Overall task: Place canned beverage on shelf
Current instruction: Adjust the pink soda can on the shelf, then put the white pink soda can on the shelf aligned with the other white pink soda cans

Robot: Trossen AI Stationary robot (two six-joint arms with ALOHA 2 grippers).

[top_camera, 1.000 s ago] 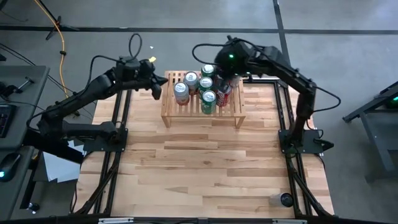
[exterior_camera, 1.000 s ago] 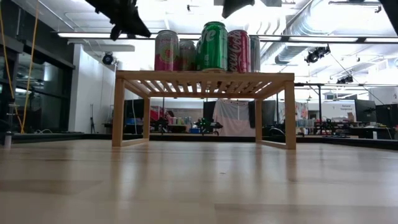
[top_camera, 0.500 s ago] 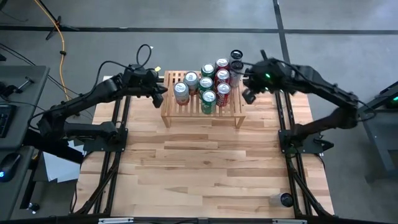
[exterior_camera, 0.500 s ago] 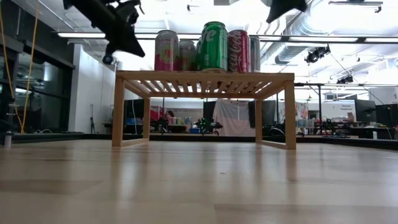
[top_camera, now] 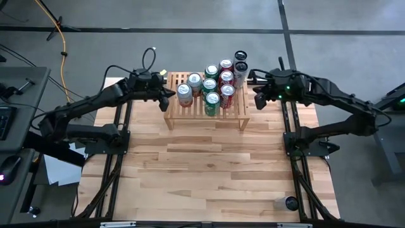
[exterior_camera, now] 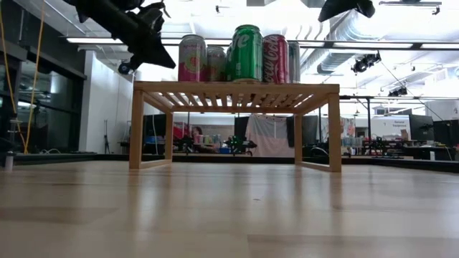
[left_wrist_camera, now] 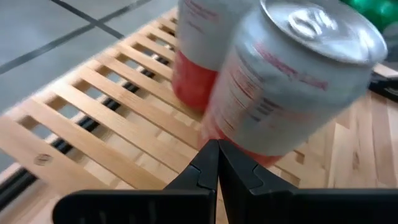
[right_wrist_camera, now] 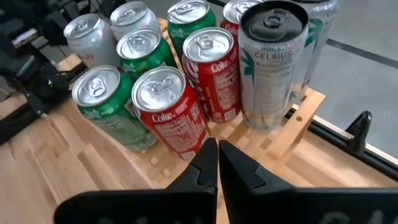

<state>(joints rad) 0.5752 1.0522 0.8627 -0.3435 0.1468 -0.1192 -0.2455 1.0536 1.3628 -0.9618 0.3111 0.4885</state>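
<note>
The light-wood slatted shelf (top_camera: 190,113) stands at the table's far middle, with several cans upright on its right half: green (right_wrist_camera: 106,102), red (right_wrist_camera: 169,112) and silver ones. A tall black-topped canned beverage (right_wrist_camera: 272,68) stands on its base at the shelf's far right corner (top_camera: 240,62). My left gripper (top_camera: 166,95) hovers shut just off the shelf's left end, with a silver-and-pink can (left_wrist_camera: 292,81) ahead of its tips (left_wrist_camera: 217,155). My right gripper (top_camera: 257,101) hangs shut off the shelf's right end, above shelf height (exterior_camera: 326,14), holding nothing.
A dark-topped can (top_camera: 290,203) sits near the table's near right corner. The shelf's left slats (left_wrist_camera: 93,118) are bare. Bare wooden tabletop (top_camera: 209,164) stretches in front of the shelf. Black frame rails (top_camera: 120,126) run along both table sides.
My right gripper has drawn back from over the cans toward the table's right edge, rolling as it went and sinking a little; the black-topped can stays standing at the shelf's far right corner. My left gripper has sunk a little beside the shelf's left end.
</note>
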